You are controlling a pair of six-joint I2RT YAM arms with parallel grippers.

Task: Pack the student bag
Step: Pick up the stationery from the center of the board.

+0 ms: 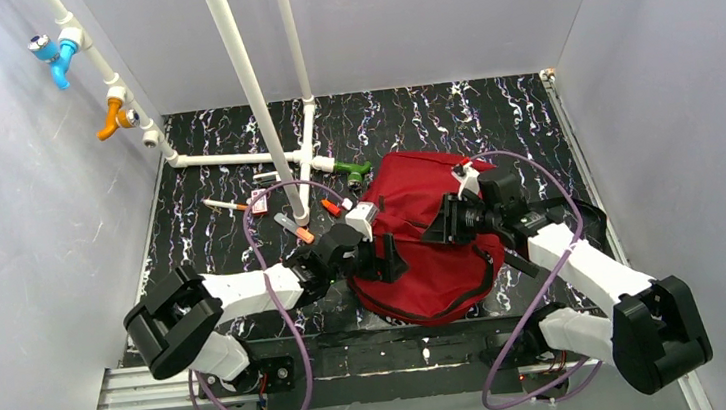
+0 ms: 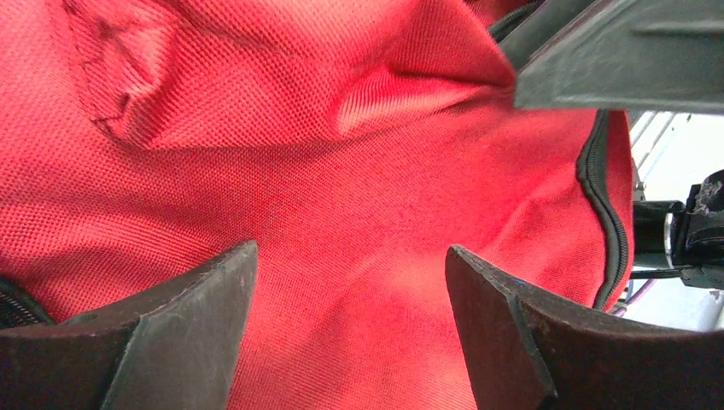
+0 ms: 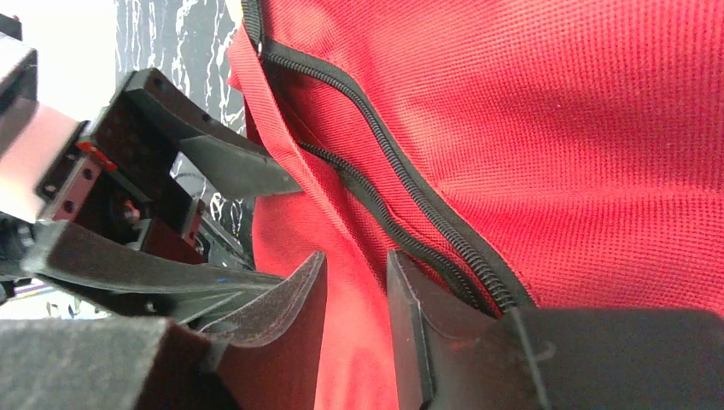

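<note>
**Student bag.** The student bag [image 1: 408, 196], a dark-red fabric backpack, lies on the black marbled table [image 1: 492, 122], right of centre, between the two arms. Only the top view shows its full outline, which is slumped and rounded. That view does not show any detail of either grip.

**Left gripper.** In the left wrist view the left gripper [image 2: 350, 250] is released, its fingers [image 2: 171, 333] spread wide. Red weave fills the space between and beyond them. I cannot tell whether the pads touch the cloth. The top view places this gripper at the bag's left edge.

**Right gripper.** In the right wrist view the right gripper [image 3: 357, 256] is clenched on the bag. Its fingers [image 3: 427, 342] stand close together with a fold of red fabric between them. This is just beside the black zipper [image 3: 384, 162], which runs up and away in two lines. The same view shows the left gripper close behind. The top view places the right gripper over the bag's upper middle.

**Surroundings, top view only.**
- A white pipe frame [image 1: 259, 104] rises from the far left of the table. It carries a blue fitting [image 1: 51, 54] and an orange fitting [image 1: 111, 117] high on the left.
- Several markers [image 1: 299, 229] lie scattered at the foot of the frame, left of the bag and apart from it.
- A small green item [image 1: 356, 170] lies just beyond the bag's far-left corner. It is too small to identify.
</note>
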